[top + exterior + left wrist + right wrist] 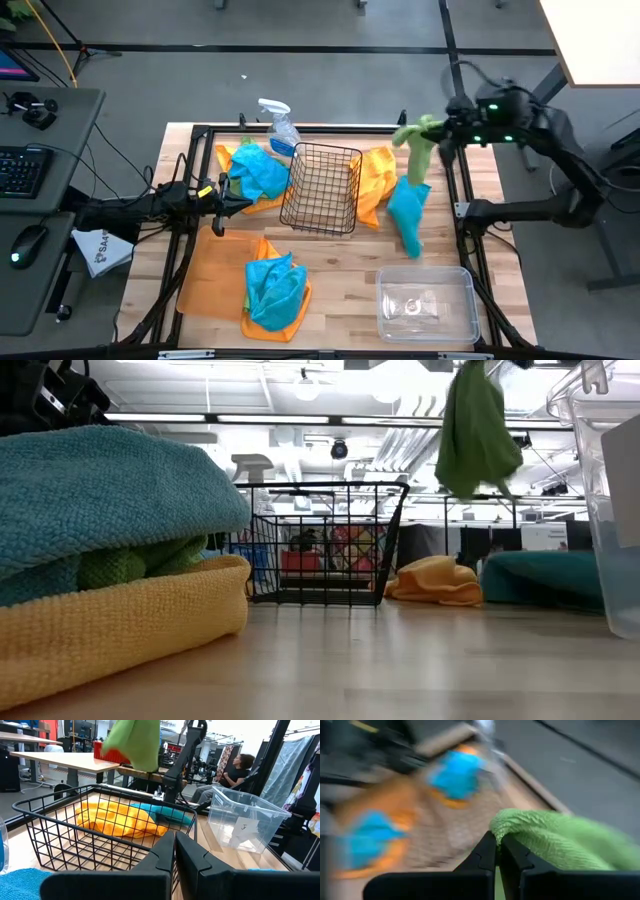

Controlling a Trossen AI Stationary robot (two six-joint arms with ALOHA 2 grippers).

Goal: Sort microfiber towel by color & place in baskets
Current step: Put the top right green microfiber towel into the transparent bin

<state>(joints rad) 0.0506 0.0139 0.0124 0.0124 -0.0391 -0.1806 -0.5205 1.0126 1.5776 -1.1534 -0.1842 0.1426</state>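
My right gripper (pixel 437 127) is shut on a lime green towel (pixel 416 152) and is raised above the table's far right part, beyond the black wire basket (pixel 322 187). Under that towel, a turquoise towel (pixel 408 216) and an orange towel (pixel 377 178) lie crumpled on the table. One turquoise towel (pixel 258 170) lies on orange cloth left of the basket. Another (pixel 275 288) sits on orange cloth beside the orange tray (pixel 205 272). The clear tub (pixel 426 304) stands near right. My left gripper (pixel 240 202) is shut, left of the basket, touching nothing. My right gripper pinches the green towel's upper end (pixel 530 832) between its two fingers, coming from the table's right. The towel hangs slack below the fingers (pixel 476 430), lifted clear of the table and of the towels beneath.
A clear spray bottle (pixel 279 124) stands at the far edge behind the basket. A white printed bag (pixel 101 250) lies off the table's left side. A black frame rail (pixel 466 205) runs along the right. A person (pixel 235 770) sits in the room beyond.
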